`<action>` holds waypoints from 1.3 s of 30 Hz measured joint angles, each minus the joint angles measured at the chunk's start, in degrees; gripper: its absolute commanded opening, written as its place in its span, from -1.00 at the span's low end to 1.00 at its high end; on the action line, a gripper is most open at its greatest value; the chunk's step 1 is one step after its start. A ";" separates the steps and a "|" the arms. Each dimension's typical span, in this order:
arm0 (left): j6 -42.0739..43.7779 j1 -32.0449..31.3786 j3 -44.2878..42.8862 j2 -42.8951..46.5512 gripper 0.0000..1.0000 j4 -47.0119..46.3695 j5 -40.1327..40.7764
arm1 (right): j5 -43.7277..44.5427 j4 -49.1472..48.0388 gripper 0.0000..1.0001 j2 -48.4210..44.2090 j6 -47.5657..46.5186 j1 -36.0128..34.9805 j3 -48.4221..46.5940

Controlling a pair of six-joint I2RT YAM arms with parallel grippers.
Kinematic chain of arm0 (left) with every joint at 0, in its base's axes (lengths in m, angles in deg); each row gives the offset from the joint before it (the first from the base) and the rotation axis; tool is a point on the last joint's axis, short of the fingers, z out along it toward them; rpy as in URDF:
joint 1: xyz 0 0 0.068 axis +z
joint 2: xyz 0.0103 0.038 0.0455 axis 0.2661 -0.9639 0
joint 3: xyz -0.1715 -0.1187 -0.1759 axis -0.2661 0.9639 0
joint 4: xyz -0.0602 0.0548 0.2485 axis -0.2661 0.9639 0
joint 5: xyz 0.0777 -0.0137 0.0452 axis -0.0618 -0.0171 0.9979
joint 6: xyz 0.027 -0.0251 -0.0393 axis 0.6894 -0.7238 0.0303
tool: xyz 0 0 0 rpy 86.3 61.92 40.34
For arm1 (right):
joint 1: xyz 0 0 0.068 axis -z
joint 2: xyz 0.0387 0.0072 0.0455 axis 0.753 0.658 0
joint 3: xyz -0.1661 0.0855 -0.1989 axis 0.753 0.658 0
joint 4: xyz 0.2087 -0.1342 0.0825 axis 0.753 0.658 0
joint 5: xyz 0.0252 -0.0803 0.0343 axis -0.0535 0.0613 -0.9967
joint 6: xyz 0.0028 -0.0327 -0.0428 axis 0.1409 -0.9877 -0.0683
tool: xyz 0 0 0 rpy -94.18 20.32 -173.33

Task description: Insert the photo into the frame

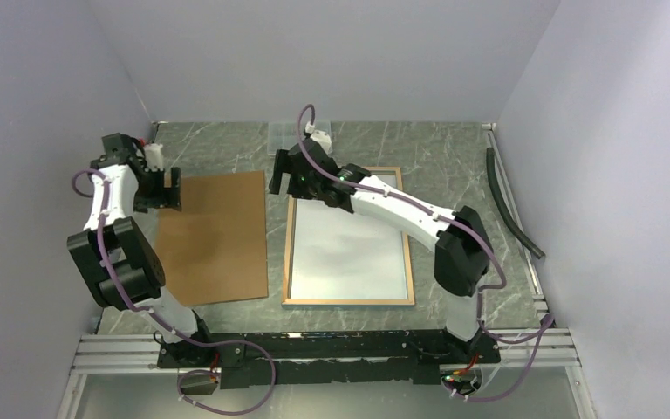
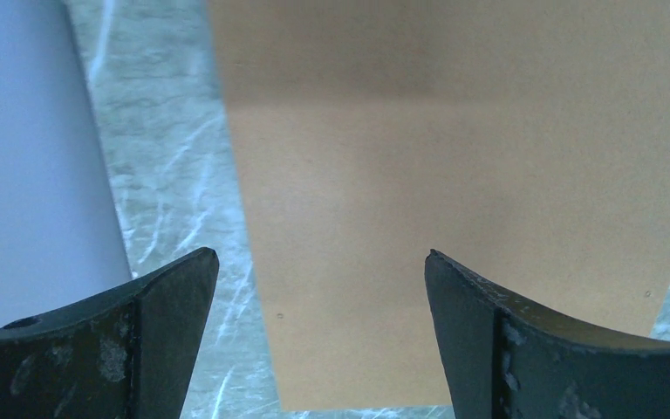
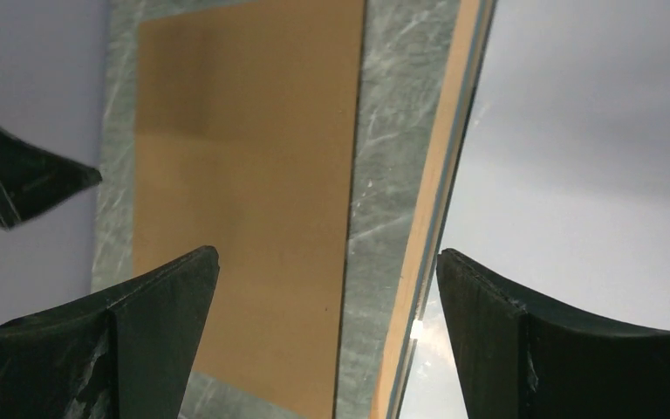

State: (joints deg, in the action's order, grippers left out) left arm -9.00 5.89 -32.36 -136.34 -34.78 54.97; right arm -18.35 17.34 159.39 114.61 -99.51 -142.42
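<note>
You had the brown backing board (image 1: 214, 237) lying flat on the green marbled table (image 1: 454, 148) (a black hose (image 1: 489, 166) lay along the table's right side).

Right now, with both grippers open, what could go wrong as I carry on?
1. The backing board lies flat on the table. The left gripper, open by its far left corner, may push it rather than pinch it.
2. The right gripper hangs open over the far left corner of the frame. Lowering there could knock the frame askew.
</note>
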 measured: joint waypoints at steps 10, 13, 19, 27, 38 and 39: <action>3.13 9.09 -2.32 -0.94 0.48 -1.18 -0.09 | -6.27 -3.45 0.99 10.47 -9.70 -2.80 -12.31; 5.40 8.98 2.62 -0.94 0.42 -4.96 3.32 | -6.62 -1.97 0.99 16.52 -11.15 -6.05 -18.99; 7.56 9.42 8.44 -3.96 0.33 -9.25 7.52 | -7.65 2.05 0.99 23.30 -11.17 -9.55 -23.37; 8.15 9.90 11.50 -7.37 0.20 -15.80 10.99 | -6.08 5.01 0.99 25.51 -9.33 -8.26 -23.28; 9.01 9.90 13.68 -7.72 0.14 -23.21 16.06 | -6.21 5.77 0.99 27.15 -5.86 -7.32 -20.31; 9.01 9.90 13.68 -7.85 0.14 -23.41 16.11 | -6.29 5.79 0.99 27.17 -5.42 -7.17 -19.74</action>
State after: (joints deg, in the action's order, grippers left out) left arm 0.01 15.79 -18.68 -144.19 -58.19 71.08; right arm -24.65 23.14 186.56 109.19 -106.68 -162.16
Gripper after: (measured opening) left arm 0.567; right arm 0.997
